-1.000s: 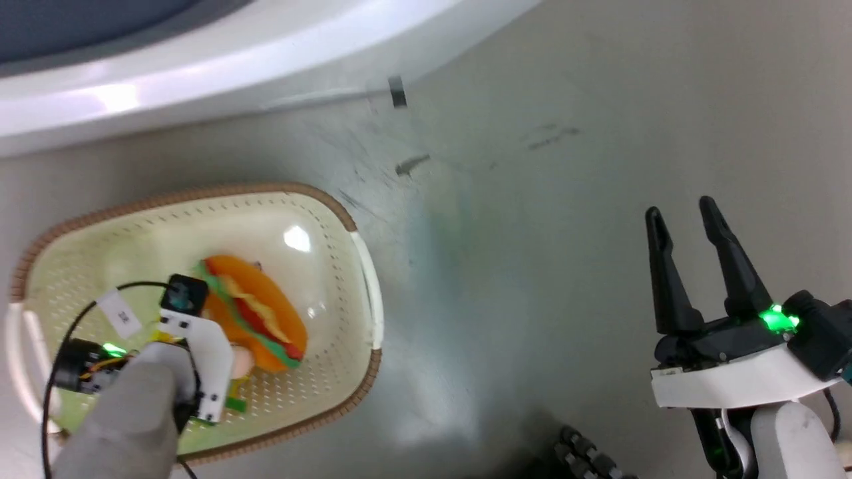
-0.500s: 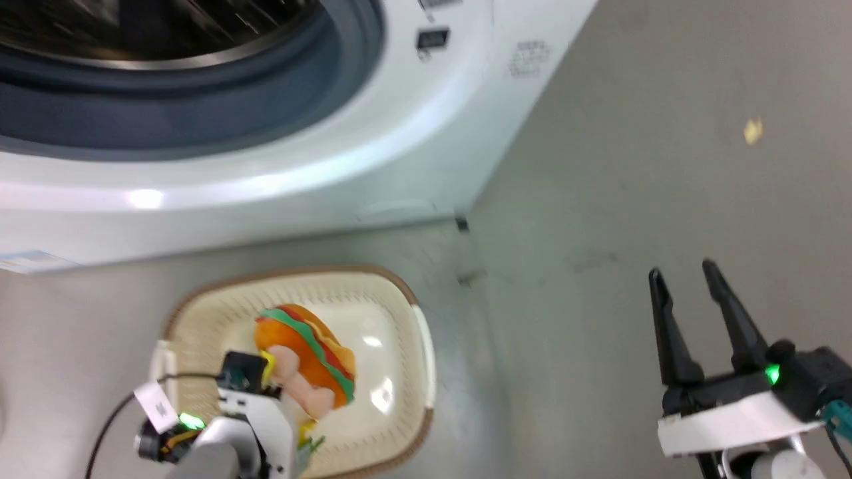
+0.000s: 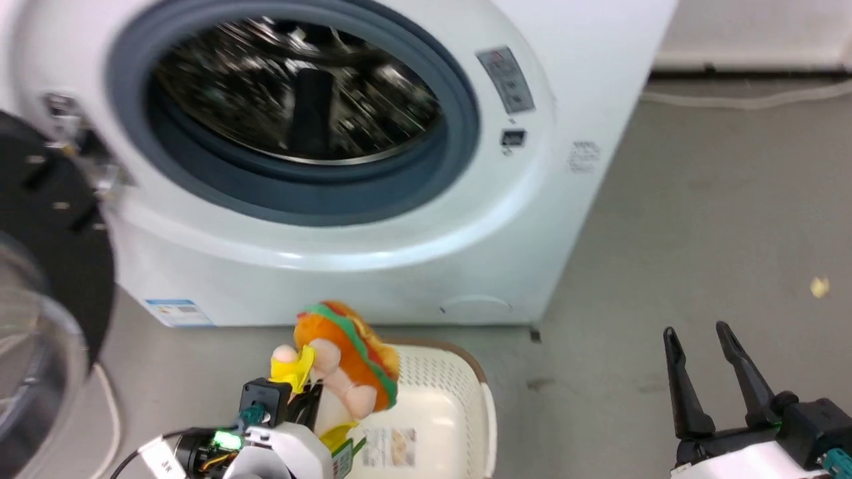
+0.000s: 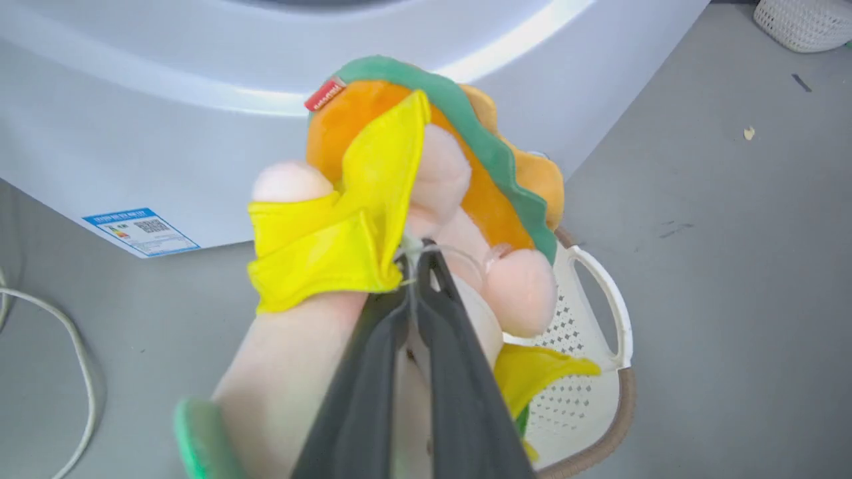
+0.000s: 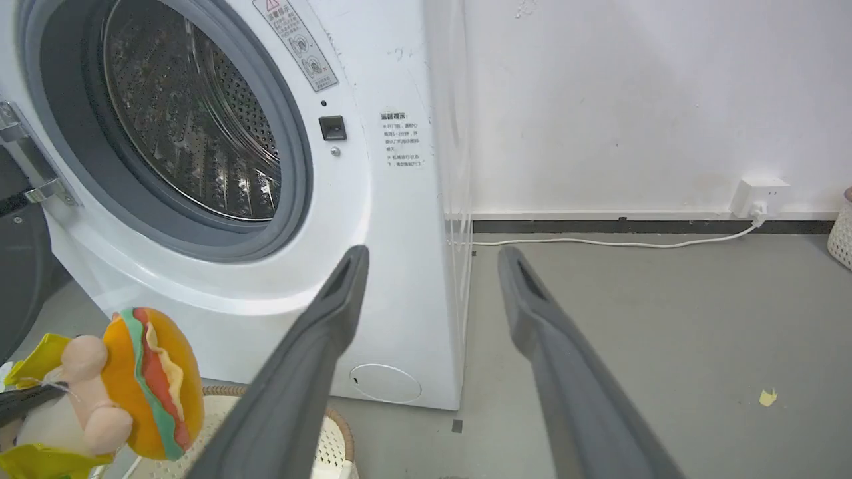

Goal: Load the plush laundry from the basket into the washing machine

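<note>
- Head view: left claw [image 3: 313, 399] is clamping the plush laundry [image 3: 346, 372] and holding it in the air above the basket [image 3: 459, 386], in front of the washing machine [image 3: 519, 219] and outside both. A printed label [image 3: 393, 444] is showing on the basket's inside. The machine's door [image 3: 60, 266] is standing swung open at the left, and the drum [image 3: 293, 100] is showing blurred shiny steel. The right claw [image 3: 695, 330] is hovering over the grey floor [image 3: 699, 199], its fingers apart around nothing.
- Left wrist view: the left claw [image 4: 416, 249] is pinching tip to tip where the toy's yellow cloth meets its pink limbs. The plush laundry [image 4: 399, 166] is hanging before the machine's white front [image 4: 200, 133], with the basket [image 4: 599, 372] lying beneath it.
- Right wrist view: the right claw [image 5: 432, 253] is spreading its fingers wide toward the machine's lower corner [image 5: 399, 266]. The plush laundry [image 5: 146, 386] is hanging above the basket [image 5: 329, 446], below the drum [image 5: 193, 133] opening.
</note>
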Motion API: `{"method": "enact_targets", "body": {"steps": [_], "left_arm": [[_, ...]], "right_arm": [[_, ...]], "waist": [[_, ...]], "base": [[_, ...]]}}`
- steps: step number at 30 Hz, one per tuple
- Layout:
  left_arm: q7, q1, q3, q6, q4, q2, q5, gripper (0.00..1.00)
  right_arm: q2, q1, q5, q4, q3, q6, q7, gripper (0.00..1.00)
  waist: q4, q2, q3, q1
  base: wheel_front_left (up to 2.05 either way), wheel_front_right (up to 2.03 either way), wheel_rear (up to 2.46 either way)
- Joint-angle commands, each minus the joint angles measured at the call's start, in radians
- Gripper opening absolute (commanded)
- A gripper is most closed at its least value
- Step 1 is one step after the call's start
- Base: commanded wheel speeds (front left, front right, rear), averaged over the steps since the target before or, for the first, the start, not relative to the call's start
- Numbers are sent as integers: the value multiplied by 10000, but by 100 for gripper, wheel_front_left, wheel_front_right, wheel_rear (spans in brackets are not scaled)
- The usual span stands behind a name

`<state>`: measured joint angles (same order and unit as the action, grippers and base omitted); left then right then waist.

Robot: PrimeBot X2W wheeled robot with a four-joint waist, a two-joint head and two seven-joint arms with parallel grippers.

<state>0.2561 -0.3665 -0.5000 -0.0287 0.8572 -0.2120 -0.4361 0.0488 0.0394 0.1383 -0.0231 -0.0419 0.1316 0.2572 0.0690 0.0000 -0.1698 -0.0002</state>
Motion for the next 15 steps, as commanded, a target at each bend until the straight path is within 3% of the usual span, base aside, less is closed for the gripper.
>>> {"method": "enact_targets", "body": {"steps": [1,7,12,15], "left_arm": [[54,495,268,225,-984,-136,193,0],[55,1542,1160,746,-4096,-282,818,0],[56,1719,1952,767,-6329,-234,1375,0],[56,1610,2239,692,-6945,-241,1572,0]], "right_arm": [[14,158,-52,13,-15,-9,45,100],[14,184,-38,80,-33,-9,45,100],[14,90,-53,205,42,-9,45,100],[14,-28,-61,252,93,-9,45,100]], "waist": [[-515,0,552,2],[-639,0,562,2],[-517,0,103,2],[-384,0,-201,2]], "base": [[0,0,0],[0,0,0],[0,0,0],[0,0,0]]}}
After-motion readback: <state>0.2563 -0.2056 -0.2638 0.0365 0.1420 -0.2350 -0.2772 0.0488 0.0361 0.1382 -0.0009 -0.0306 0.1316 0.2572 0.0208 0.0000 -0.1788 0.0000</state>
